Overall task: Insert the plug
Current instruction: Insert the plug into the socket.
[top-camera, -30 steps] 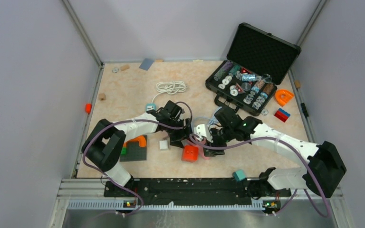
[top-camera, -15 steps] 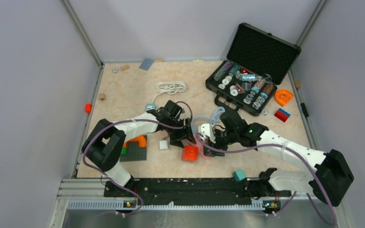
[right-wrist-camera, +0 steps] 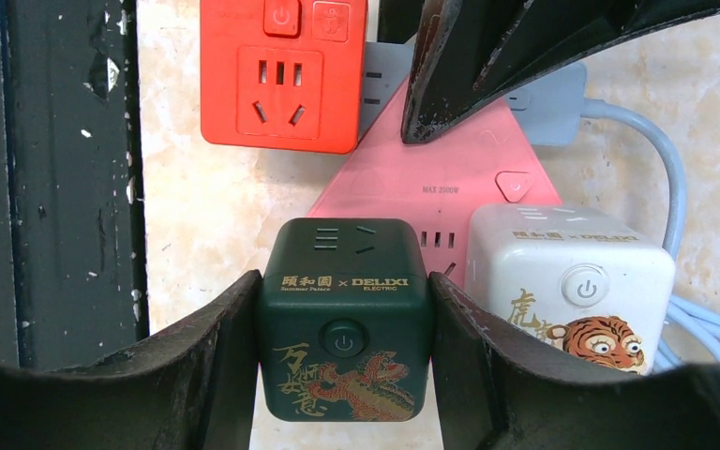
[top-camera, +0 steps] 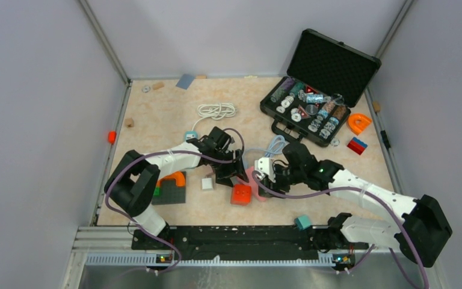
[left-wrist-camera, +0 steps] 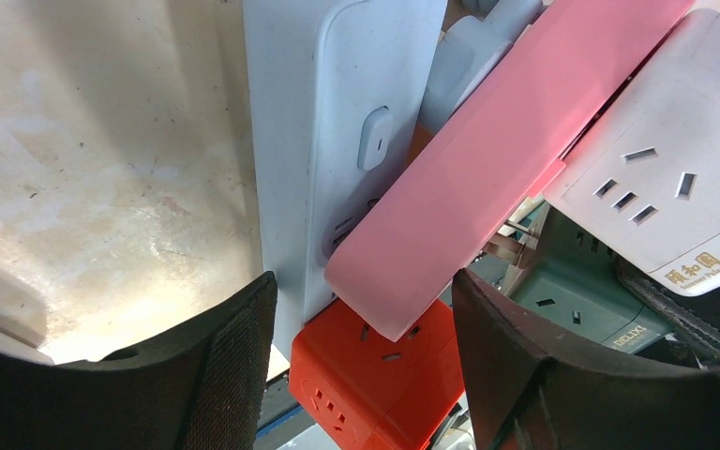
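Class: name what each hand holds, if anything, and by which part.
Right hand: the dark green cube socket, clamped on its two opposite side faces. Left hand: straddles the end of the pink power strip; whether it grips cannot be told.

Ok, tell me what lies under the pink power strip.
The pink power strip crosses over a pale grey power strip. Anything else beneath its middle is covered.

- The green cube socket (right-wrist-camera: 347, 328) reads "颐和园 × DELIXI ELECTRIC" and has a power sign on its button
- The pink power strip (right-wrist-camera: 431, 178) bears "MAX 2500W"
- The white cube socket (left-wrist-camera: 656, 169) shows "颐和园 × DE", cut off at the edge
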### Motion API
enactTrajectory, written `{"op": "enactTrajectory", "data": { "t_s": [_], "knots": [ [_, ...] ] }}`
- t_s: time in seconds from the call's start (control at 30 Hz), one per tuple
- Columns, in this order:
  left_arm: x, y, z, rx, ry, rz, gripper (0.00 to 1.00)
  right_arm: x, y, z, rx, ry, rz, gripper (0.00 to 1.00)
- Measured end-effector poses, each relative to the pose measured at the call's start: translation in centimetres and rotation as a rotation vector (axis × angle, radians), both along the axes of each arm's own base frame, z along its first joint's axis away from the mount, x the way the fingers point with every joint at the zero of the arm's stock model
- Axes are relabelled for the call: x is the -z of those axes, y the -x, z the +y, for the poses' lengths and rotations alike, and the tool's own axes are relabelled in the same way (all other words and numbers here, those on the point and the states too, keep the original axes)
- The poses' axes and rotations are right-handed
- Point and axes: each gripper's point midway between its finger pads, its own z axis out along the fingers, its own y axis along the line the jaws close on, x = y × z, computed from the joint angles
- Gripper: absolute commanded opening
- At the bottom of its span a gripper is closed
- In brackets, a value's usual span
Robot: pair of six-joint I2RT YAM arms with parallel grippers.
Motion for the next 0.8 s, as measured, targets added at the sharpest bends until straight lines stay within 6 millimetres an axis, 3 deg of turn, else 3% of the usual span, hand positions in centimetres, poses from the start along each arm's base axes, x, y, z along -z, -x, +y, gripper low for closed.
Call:
{"op": "enactTrajectory", "data": {
  "t_s": [0.8],
  "knots": [
    [0.01, -0.05, -0.16, 0.013, -0.008, 0.007, 0.66, 0.81, -0.34, 0.01, 0.084, -0.057, -0.003, 0.0]
  ]
}}
